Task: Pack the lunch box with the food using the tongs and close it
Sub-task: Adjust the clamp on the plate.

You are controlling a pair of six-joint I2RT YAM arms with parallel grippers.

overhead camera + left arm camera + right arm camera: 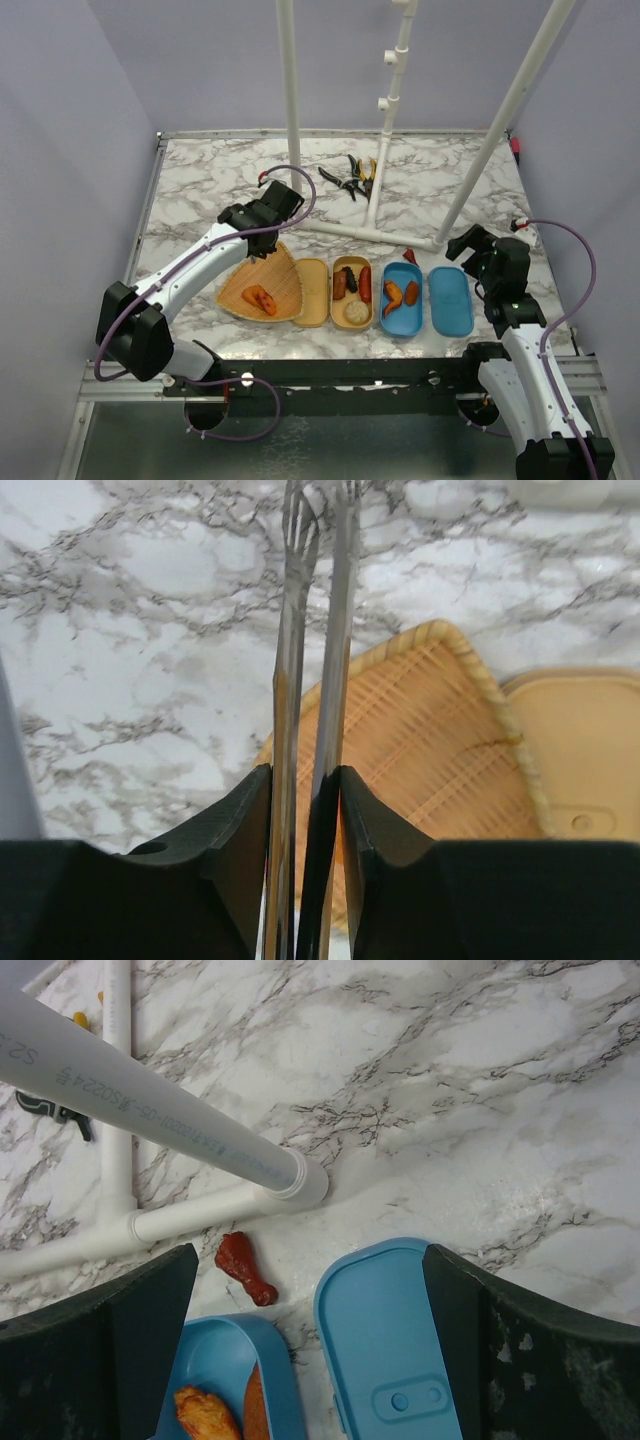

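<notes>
The tongs [315, 680] are clamped between the partly closed fingers of the left gripper [305, 820], tips out over the marble table [130, 650] beyond the woven tray [440, 730]; the right gripper [310, 1300] is spread wide and grips nothing (the blue lid [385, 1340] lies beneath it). Some food [352, 285] is seen in the beige box [334, 300], the blue box [402, 325] and on the tray; one red piece [246, 1268] lies on the table just beside the blue box.

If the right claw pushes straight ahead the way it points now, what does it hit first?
Most likely the right claw would meet the white pipe frame, whose corner lies ahead of its open jaws. It could instead meet the bare table just past the lid, since depth is unclear from this view.
</notes>
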